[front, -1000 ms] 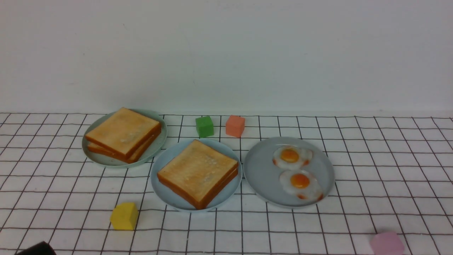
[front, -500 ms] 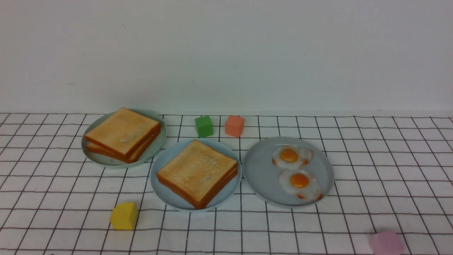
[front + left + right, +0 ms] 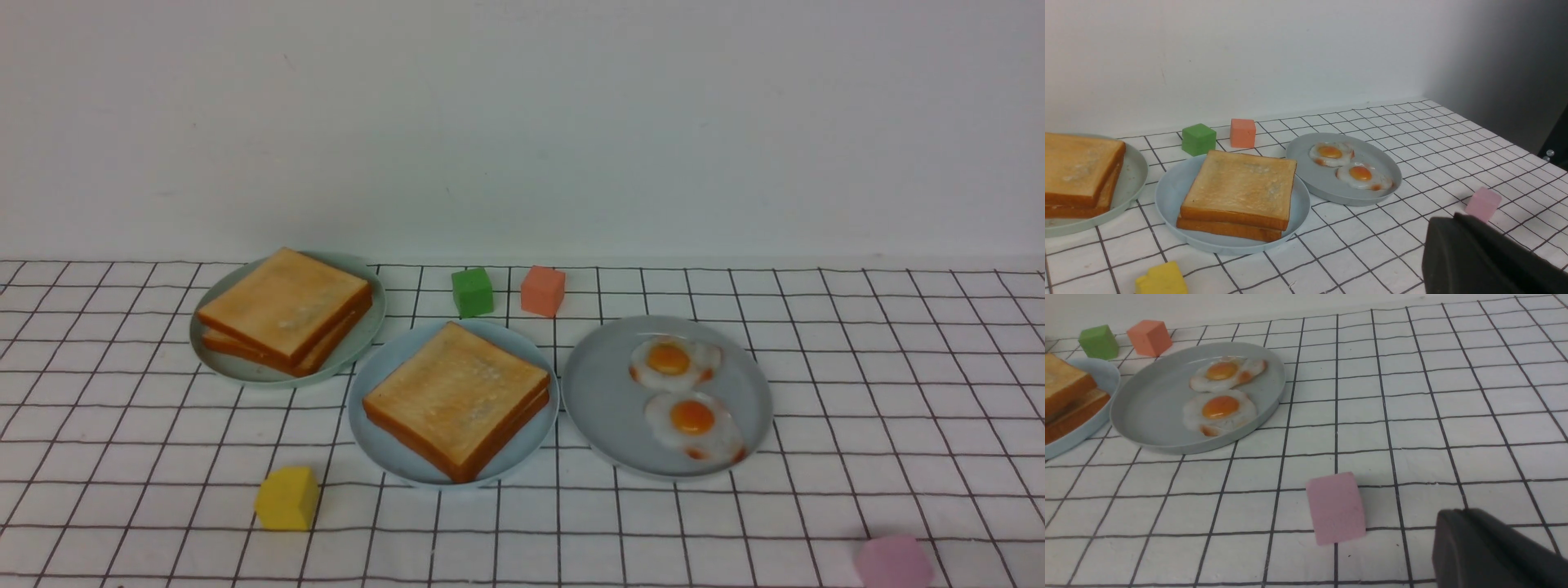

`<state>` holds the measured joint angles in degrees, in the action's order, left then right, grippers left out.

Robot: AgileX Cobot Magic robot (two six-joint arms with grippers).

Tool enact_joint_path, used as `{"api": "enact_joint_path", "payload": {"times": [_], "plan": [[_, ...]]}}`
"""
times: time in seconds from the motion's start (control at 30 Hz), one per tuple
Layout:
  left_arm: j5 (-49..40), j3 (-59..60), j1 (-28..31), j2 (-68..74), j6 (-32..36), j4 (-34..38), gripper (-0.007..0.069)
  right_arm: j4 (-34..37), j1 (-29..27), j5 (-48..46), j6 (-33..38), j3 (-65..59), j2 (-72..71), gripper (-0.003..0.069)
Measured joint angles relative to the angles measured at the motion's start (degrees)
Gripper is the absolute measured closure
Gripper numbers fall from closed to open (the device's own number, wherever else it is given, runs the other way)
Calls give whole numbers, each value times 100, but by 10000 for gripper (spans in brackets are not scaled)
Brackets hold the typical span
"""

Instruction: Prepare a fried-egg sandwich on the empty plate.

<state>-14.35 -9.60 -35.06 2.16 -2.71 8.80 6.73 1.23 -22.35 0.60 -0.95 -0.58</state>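
- Nearest the table's front edge, our left gripper [image 3: 1490, 261] and right gripper [image 3: 1498, 555] are both closed, holding nothing.
- Mid-table, the sky-blue plate [image 3: 371, 433] carries the sandwich [image 3: 455, 398]; we judge it finished, though no egg shows between slices.
- Two eggs [image 3: 682, 396] remain on the grey plate [image 3: 600, 400].

Light is bright, soft and even across the white gridded table [image 3: 816, 490]; things cast only faint, short shadows. The grey plate [image 3: 604, 408] carries a mild sheen around the eggs. The front view is slightly hazy. In the left wrist view the wall darkens beyond the pink block [image 3: 1483, 203], and the dark hand [image 3: 1474, 257] is blurred.
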Motion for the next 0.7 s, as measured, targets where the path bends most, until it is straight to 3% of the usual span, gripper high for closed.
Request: {"api": "enact_joint_path", "payload": {"times": [0.7], "plan": [[0,0,0,0,0,0,615,338,0,-52,-60,0,0,669]]}}
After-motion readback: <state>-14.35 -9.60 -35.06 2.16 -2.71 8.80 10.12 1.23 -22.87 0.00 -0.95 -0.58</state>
